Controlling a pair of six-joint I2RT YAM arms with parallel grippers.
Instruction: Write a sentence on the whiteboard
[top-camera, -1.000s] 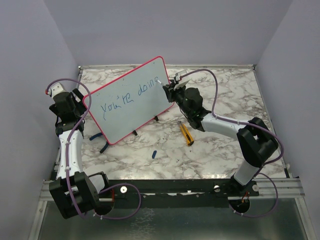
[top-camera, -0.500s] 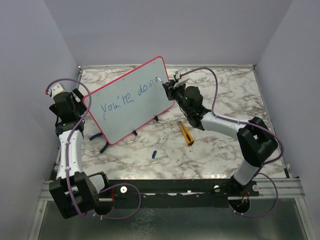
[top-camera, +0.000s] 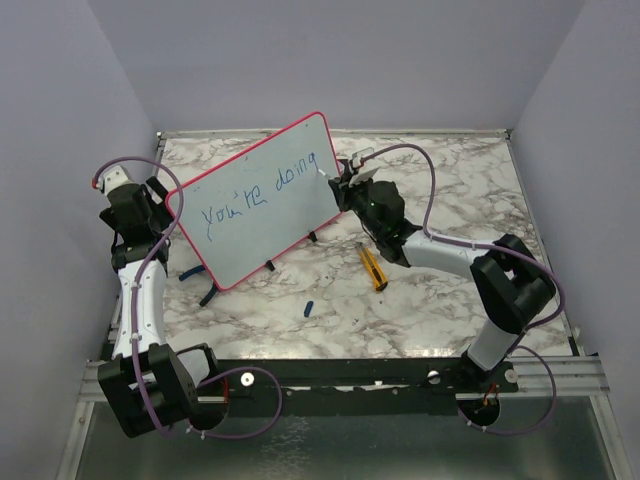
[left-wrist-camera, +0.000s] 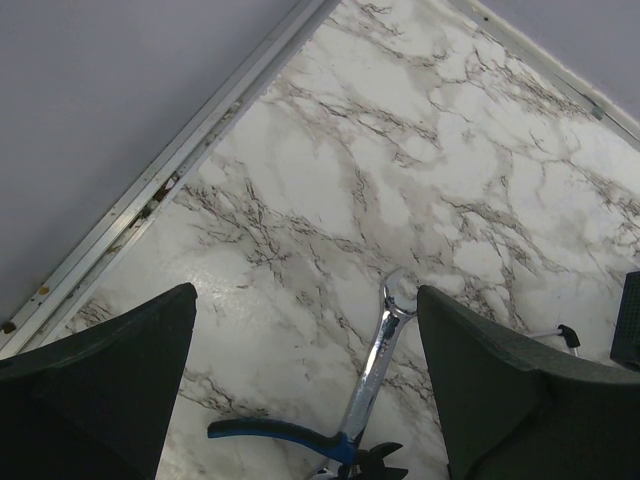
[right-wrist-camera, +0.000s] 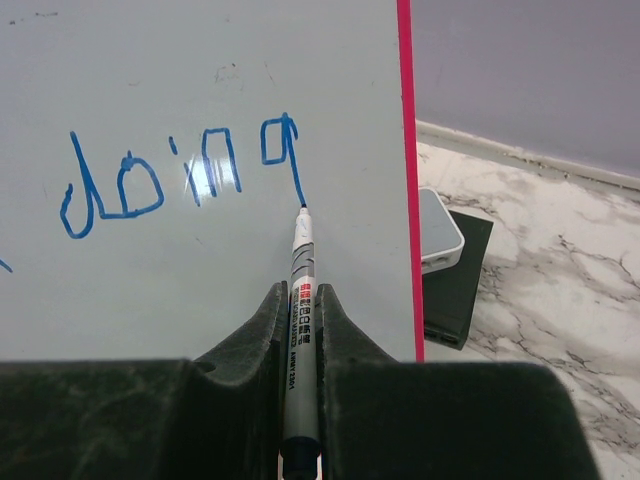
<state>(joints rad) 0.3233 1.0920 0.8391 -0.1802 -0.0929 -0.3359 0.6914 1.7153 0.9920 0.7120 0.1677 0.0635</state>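
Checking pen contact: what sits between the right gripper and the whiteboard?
A marker, clamped in the right gripper, reaches the whiteboard, tip at the tail of the g; right wrist view.

The marble table (top-camera: 450, 300) carries the whiteboard (top-camera: 262, 200) on small feet toward its far left, a yellow knife (top-camera: 373, 266) and blue cap (top-camera: 308, 307) near the middle, and blue-handled pliers (left-wrist-camera: 280, 432) and a wrench (left-wrist-camera: 380, 345) by the left edge.
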